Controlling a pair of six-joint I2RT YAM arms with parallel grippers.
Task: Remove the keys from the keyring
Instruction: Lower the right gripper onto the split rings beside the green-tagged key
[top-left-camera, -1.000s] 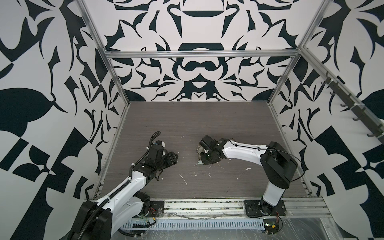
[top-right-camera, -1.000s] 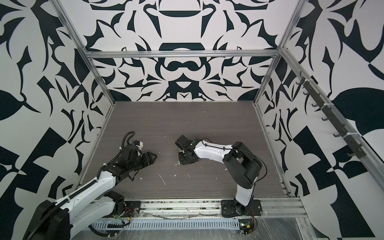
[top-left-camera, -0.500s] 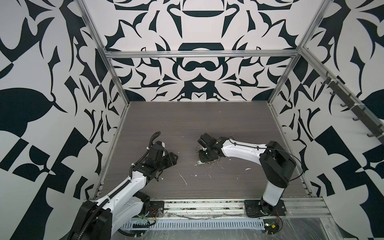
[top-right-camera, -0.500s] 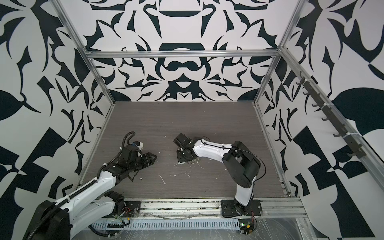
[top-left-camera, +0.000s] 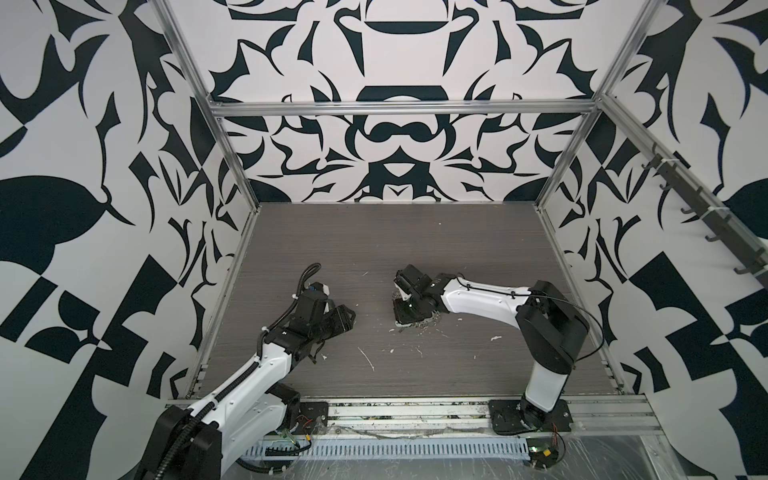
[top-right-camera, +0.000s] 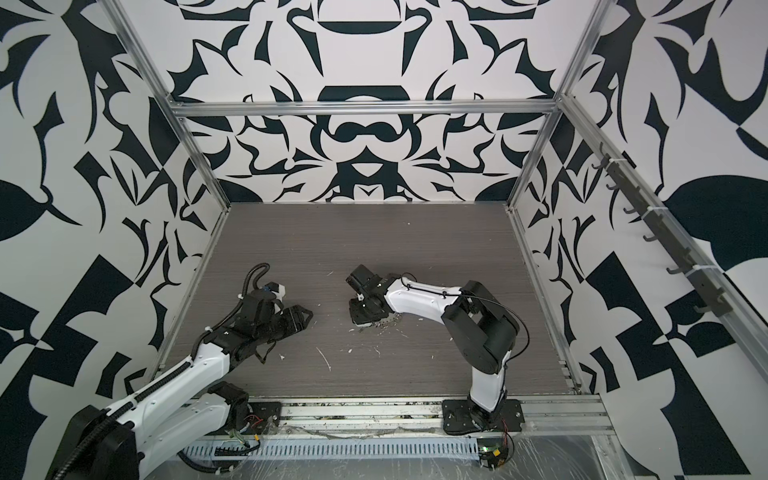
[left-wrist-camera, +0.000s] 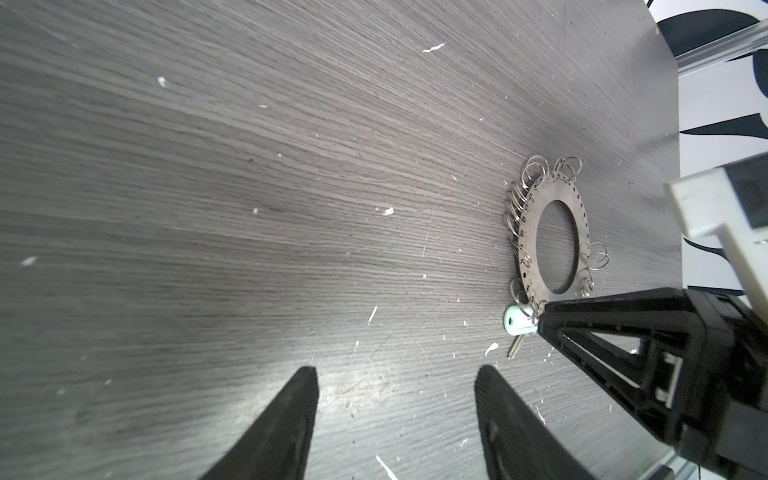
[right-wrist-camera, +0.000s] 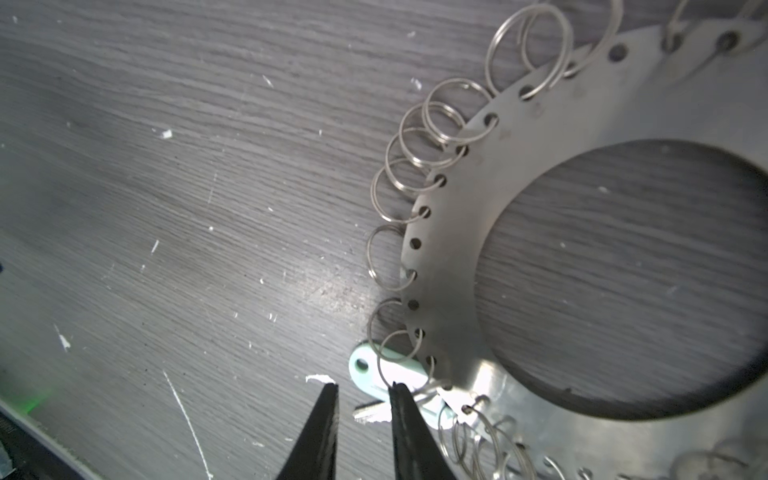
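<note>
The keyring (right-wrist-camera: 519, 174) is a flat grey metal disc with a large hole, fringed with small split rings, lying flat on the dark wood table (right-wrist-camera: 166, 208). The keys, a pale oval tag (right-wrist-camera: 374, 370) and a small silver key (right-wrist-camera: 368, 412), lie at its rim. My right gripper (right-wrist-camera: 362, 386) stands narrowly open with its tips at the tag. One finger lies over the tag, and the key's blade shows in the gap. In both top views this gripper (top-left-camera: 402, 321) (top-right-camera: 358, 316) covers most of the keyring (top-left-camera: 424, 327). My left gripper (left-wrist-camera: 395, 372) is open and empty, low over the table and apart from the keyring (left-wrist-camera: 557, 191).
White scraps (top-left-camera: 368, 359) litter the table between the arms. Patterned walls with aluminium posts (top-left-camera: 232, 158) close off the left, back and right sides. A metal rail (top-left-camera: 415, 409) carrying both arm bases runs along the front edge.
My right gripper has edged slightly towards the back of the table, and its jaws have parted a little. The left arm has not moved.
</note>
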